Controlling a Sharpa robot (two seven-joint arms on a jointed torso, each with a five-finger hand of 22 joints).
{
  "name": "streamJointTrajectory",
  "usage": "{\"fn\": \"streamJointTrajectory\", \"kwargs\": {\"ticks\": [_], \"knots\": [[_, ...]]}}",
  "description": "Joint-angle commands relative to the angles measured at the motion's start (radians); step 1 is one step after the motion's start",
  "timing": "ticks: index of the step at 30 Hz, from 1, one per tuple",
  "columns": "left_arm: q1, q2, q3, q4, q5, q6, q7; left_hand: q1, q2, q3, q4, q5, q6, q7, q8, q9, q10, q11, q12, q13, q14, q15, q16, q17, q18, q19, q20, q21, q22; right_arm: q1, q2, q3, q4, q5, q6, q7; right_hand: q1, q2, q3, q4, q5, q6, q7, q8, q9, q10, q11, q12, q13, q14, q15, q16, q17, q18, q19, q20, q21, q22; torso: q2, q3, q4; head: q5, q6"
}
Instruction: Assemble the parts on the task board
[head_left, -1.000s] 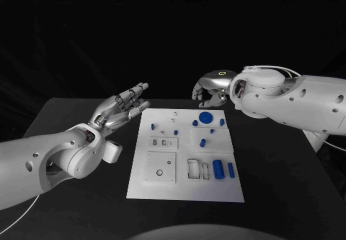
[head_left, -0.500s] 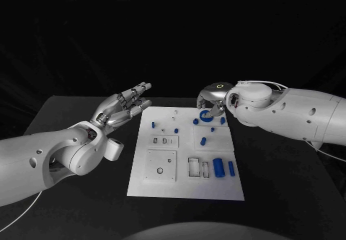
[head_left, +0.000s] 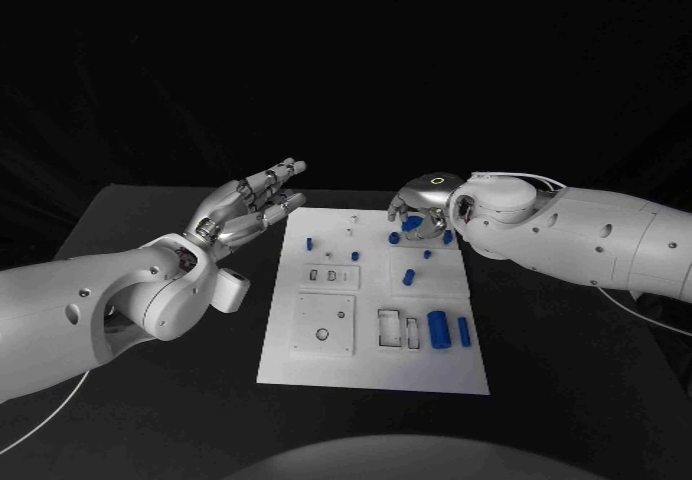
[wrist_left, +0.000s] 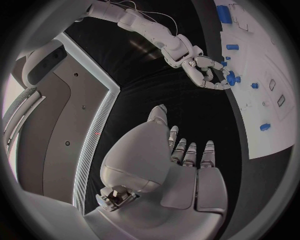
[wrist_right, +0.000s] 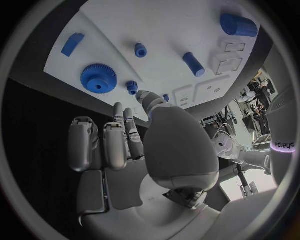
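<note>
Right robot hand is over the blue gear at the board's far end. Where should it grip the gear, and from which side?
Grip the blue gear by its toothed rim, on opposite sides, coming down from above. It lies flat on the task board, so only rim and raised hub are exposed. The right robot hand hangs just over it.

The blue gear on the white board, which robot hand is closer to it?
Right. The right hand hovers right over the blue gear at the task board's far end. The left hand is raised off to the board's side, fingers spread.
</note>
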Motion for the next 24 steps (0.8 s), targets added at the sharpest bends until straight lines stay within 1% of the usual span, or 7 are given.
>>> {"fn": "streamJointTrajectory", "kwargs": {"ticks": [1,5,9,11,16,20,24], "knots": [[0.001,0.002,0.000,0.000,0.000,0.020,0.010,0.011,0.002,-0.001,-0.004,0.008,0.003,0.000,0.005,0.000,0.005,0.002,0.007,0.002,0.001,0.007,-0.004,-0.001,0.009,0.000,0.009,0.005,-0.016,-0.003,0.006,0.001,-0.009,0.000,-0.042,0.031,0.010,0.000,0.018,-0.005,0.033,0.006,-0.014,-0.006,0.002,-0.011,0.000,-0.012,0.002,-0.013,0.002,-0.012,-0.019,-0.009,-0.009,0.005,-0.011,0.014,-0.003,-0.0014,0.0006,0.004,-0.010],[0.001,0.003,0.000,-0.001,0.000,0.018,0.012,0.014,0.001,-0.001,-0.004,0.012,0.006,0.001,0.006,0.000,0.006,0.003,0.008,0.002,0.001,0.004,-0.004,-0.001,0.009,0.000,0.010,0.005,-0.016,-0.006,0.015,0.001,-0.021,0.003,-0.044,0.038,0.010,-0.001,0.033,-0.009,0.054,-0.004,-0.018,-0.017,-0.001,-0.011,-0.001,-0.016,0.006,-0.019,0.001,-0.016,-0.030,-0.008,-0.015,0.004,-0.016,0.012,-0.003,-0.0020,0.0014,-0.002,-0.011],[0.001,0.005,0.000,-0.002,0.001,0.014,0.014,0.018,0.001,-0.001,-0.004,0.016,0.007,0.002,0.006,0.000,0.007,0.003,0.011,0.002,0.001,-0.003,-0.004,-0.001,0.009,0.000,0.009,0.005,-0.016,-0.012,0.027,0.001,-0.042,0.008,-0.044,0.042,0.005,-0.004,0.055,-0.012,0.099,-0.003,-0.016,-0.026,-0.006,-0.010,-0.002,-0.025,0.008,-0.022,0.000,-0.018,-0.035,-0.008,-0.017,0.003,-0.018,0.012,-0.005,-0.0028,0.0024,-0.006,-0.012],[0.001,0.006,0.000,-0.003,0.003,0.014,0.013,0.018,0.001,-0.001,-0.004,0.016,0.007,0.002,0.006,0.000,0.007,0.003,0.011,0.002,0.001,-0.003,-0.004,-0.001,0.009,0.000,0.009,0.005,-0.016,-0.018,0.033,0.001,-0.053,0.012,-0.043,0.044,0.004,-0.006,0.063,-0.014,0.108,0.000,-0.016,-0.027,-0.008,-0.014,0.000,-0.032,0.006,-0.024,0.001,-0.019,-0.038,-0.007,-0.018,0.003,-0.019,0.012,-0.005,-0.0027,0.0029,-0.006,-0.012],[0.001,0.004,0.000,0.000,0.011,0.018,0.007,0.019,0.001,-0.001,-0.004,0.018,0.005,0.002,0.006,-0.001,0.007,0.003,0.011,0.002,0.001,-0.005,-0.004,-0.001,0.009,0.000,0.009,0.005,-0.016,-0.034,0.043,0.001,-0.073,0.020,-0.040,0.051,-0.002,-0.009,0.068,-0.016,0.103,0.010,-0.014,-0.026,-0.007,-0.015,0.002,-0.039,0.006,-0.026,0.003,-0.021,-0.043,-0.007,-0.021,0.004,-0.022,0.011,-0.006,-0.0022,0.0036,-0.001,-0.014],[0.001,0.002,0.000,0.000,0.014,0.021,-0.001,0.019,0.000,-0.001,-0.004,0.018,0.003,0.003,0.005,-0.001,0.006,0.003,0.009,0.002,0.001,-0.005,-0.004,-0.001,0.009,0.000,0.009,0.005,-0.016,-0.043,0.050,0.001,-0.085,0.025,-0.034,0.053,-0.006,-0.009,0.071,-0.019,0.089,0.019,-0.013,-0.024,-0.005,-0.006,0.001,-0.037,0.010,-0.028,0.003,-0.022,-0.046,-0.006,-0.023,0.005,-0.025,0.009,-0.007,-0.0031,0.0024,0.003,-0.023],[0.001,0.002,0.000,-0.001,0.020,0.027,-0.011,0.020,0.000,-0.001,-0.005,0.020,0.001,0.004,0.005,-0.001,0.006,0.005,0.009,0.002,0.001,-0.004,-0.004,-0.001,0.008,0.000,0.010,0.004,-0.016,-0.050,0.055,0.001,-0.091,0.026,-0.033,0.054,-0.008,-0.010,0.071,-0.024,0.079,0.021,-0.015,-0.024,-0.003,0.003,0.000,-0.030,0.018,-0.031,0.003,-0.024,-0.053,-0.005,-0.027,0.005,-0.029,0.006,-0.007,-0.0031,0.0032,0.004,-0.026]]}}
